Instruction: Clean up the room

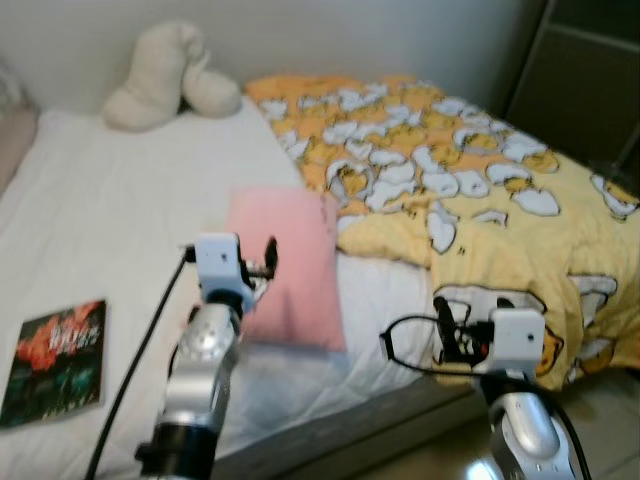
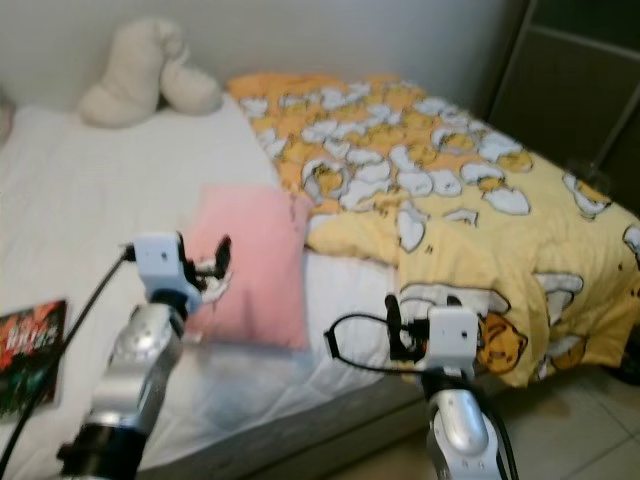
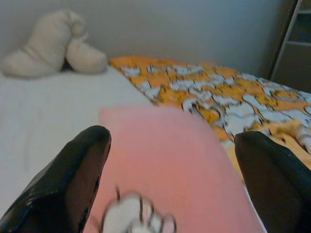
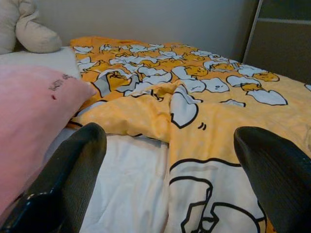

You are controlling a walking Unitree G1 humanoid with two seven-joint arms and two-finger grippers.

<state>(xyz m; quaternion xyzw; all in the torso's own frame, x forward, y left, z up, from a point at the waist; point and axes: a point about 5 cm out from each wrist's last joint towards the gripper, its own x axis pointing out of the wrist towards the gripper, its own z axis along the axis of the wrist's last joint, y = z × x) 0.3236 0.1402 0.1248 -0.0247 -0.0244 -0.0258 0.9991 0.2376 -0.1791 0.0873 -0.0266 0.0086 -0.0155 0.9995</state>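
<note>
Head views: the left gripper (image 1: 262,262) is hovering at the near edge of the pink pillow (image 1: 285,265) lying on the white bed (image 1: 110,210), beside the yellow duvet (image 1: 470,190). Left wrist view: its fingers (image 3: 73,174) are standing apart over the pillow. Right wrist view: the right gripper (image 4: 170,179) is spreading wide above the duvet

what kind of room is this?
Most likely a bedroom: a bed with a white sheet, a yellow patterned blanket spread over it, and a pink pillow lying some way from a cream plush toy.
</note>
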